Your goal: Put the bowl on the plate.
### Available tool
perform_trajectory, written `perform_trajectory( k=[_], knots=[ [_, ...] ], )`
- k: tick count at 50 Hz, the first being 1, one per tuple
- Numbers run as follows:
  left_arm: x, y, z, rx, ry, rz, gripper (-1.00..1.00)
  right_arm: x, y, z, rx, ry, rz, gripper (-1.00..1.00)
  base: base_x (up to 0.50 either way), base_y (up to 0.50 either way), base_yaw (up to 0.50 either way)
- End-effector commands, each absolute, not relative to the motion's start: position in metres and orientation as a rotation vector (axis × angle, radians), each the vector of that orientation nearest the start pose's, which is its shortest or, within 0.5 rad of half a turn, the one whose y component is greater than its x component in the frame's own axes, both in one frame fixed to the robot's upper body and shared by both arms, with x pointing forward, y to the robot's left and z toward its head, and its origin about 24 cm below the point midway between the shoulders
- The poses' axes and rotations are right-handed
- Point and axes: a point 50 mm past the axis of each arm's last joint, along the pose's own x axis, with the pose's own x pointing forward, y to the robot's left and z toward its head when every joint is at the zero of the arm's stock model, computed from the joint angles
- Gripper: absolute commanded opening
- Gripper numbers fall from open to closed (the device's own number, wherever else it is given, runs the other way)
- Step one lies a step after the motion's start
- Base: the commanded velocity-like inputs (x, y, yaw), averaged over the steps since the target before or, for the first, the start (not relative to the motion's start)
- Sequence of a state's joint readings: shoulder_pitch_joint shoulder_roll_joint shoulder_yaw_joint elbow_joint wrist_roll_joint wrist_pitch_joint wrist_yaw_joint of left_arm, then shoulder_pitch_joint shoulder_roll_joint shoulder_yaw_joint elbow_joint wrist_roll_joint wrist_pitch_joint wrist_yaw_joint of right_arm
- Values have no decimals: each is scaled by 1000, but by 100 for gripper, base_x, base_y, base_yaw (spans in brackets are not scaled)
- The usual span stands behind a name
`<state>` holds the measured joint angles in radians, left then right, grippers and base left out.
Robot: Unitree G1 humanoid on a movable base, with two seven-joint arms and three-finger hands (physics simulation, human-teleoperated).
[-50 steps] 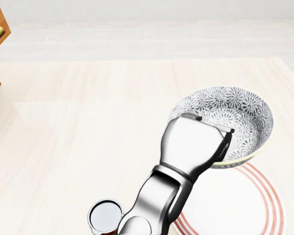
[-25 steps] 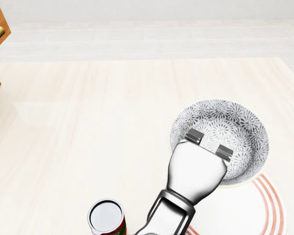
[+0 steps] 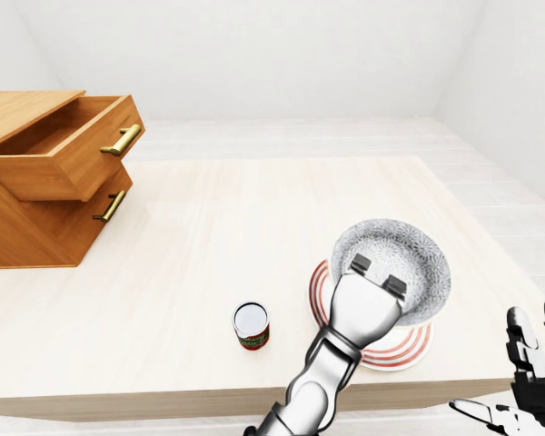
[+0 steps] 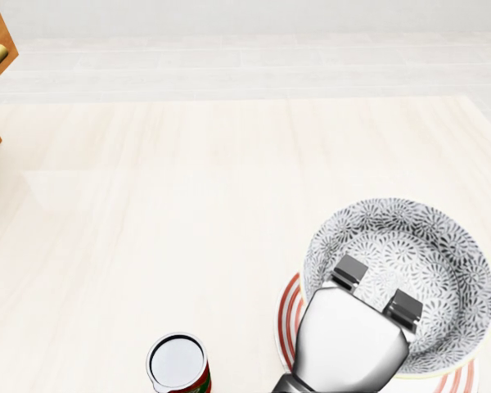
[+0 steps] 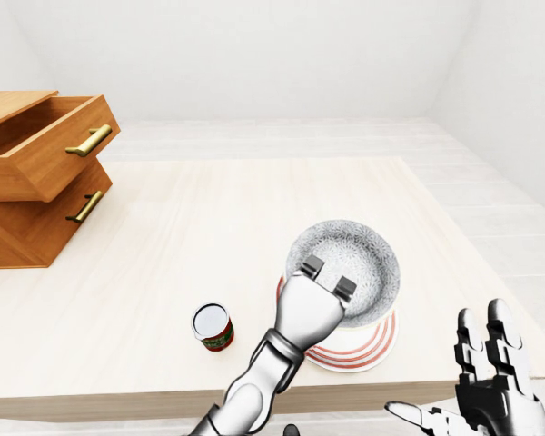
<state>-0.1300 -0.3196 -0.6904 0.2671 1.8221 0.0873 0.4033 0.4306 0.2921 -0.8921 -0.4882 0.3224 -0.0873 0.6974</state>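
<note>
Pinching bowl (image 4: 417, 237) rim, left hand (image 4: 352, 344) hooks over wall for level carry. Position: bowl over red-ringed plate (image 3: 409, 350) near table (image 3: 209, 227) front edge; contact unconfirmed. Idle right hand (image 5: 486, 377) spread, off table.

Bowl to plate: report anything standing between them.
Nothing visible does. The bowl, gripped at its rim by the left hand, lies over the plate; the can stands apart to its left in the head view.

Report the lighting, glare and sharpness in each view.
Head view: flat, even light, a faint pale sheen on the table, bright highlights on the metallic left hand, everything sharp. Left-eye view: hardly any shadow beside the can. Right-eye view: the pattern in the bowl is crisp, no blur.
</note>
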Motion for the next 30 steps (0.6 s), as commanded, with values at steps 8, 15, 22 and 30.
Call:
perform_trajectory(
  k=[8, 15, 22, 30],
  knots=[
    [191, -74, 87, 1377, -971, -132, -100, 87, -281, 72, -6, -173, -328, 100, 0, 0, 0],
    [201, -72, 88, 1393, -967, -107, -100, 87, -281, 72, -6, -166, -334, 100, 0, 0, 0],
    [218, -74, 75, 1440, -955, -121, -100, 87, -283, 68, 5, -156, -337, 100, 0, 0, 0],
    [229, -76, 70, 1474, -925, -144, -100, 80, -284, 73, -1, -173, -344, 100, 0, 0, 0]
  ],
)
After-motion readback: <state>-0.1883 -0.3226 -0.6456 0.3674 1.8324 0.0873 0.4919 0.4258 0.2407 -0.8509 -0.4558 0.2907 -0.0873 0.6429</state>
